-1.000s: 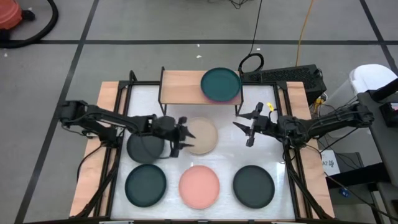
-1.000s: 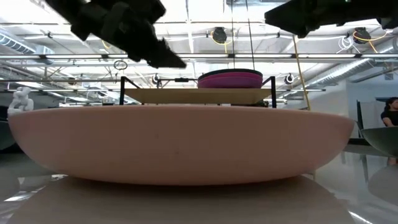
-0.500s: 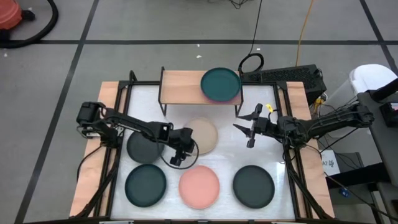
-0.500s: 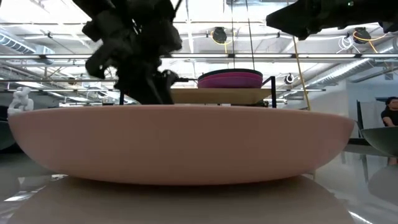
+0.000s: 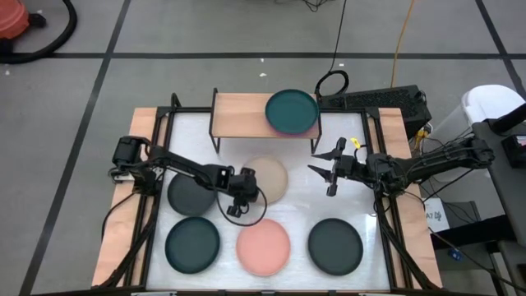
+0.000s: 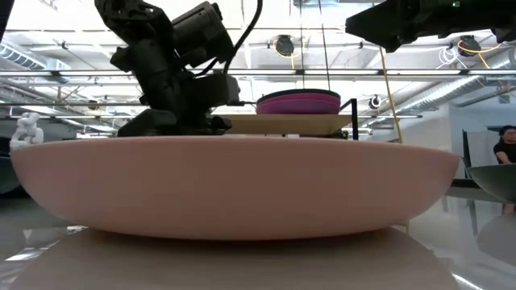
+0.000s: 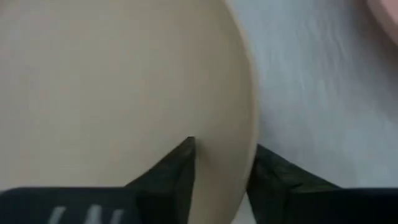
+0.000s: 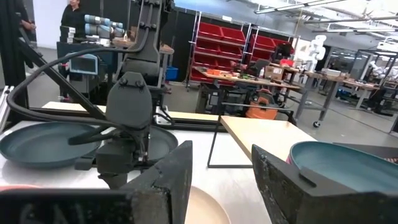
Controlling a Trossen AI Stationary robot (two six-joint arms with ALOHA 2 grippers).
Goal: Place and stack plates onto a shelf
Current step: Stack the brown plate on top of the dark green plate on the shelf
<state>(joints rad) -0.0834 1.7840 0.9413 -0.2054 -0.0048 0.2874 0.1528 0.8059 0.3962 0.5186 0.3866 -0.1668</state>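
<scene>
Left end effector [image 5: 243,191], fingers [image 7: 180,171] narrowly astride the left rim of the round matte beige plate [image 5: 269,179] on the white counter [image 5: 301,201]; right end effector [image 5: 325,173] open, raised right of it

We can read only "A7" on a white sign right of the table; nothing on the plates, shelf, arms or background racks is legible.

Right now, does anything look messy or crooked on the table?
The stack topped by the teal plate rests on the shelf at its right end. Nothing looks spilled or broken.
</scene>
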